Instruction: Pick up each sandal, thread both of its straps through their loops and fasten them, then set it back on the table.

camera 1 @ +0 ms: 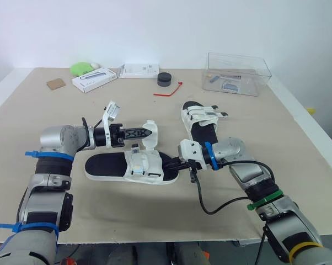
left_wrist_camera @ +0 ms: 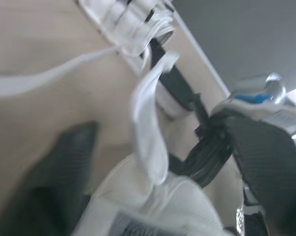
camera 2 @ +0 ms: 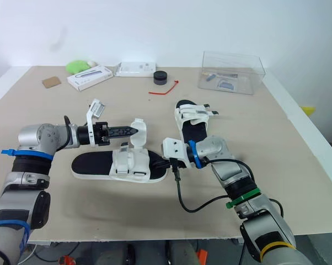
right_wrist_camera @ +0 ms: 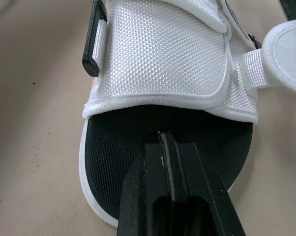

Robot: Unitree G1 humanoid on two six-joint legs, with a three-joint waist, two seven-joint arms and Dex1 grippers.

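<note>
- White woven upper [camera 1: 141, 164] over a black footbed [camera 1: 102, 164]: the near sandal [camera 1: 127, 168] lies flat in the middle of the table [camera 1: 127, 212], and looks light and bendy (likely to slide).
- Left claw [camera 1: 146, 132] is open by its raised strap [camera 1: 150, 142], soft webbing best held near the tip.
- Right claw [camera 1: 176, 163], pressed together, bears on the footbed's toe end.
</note>
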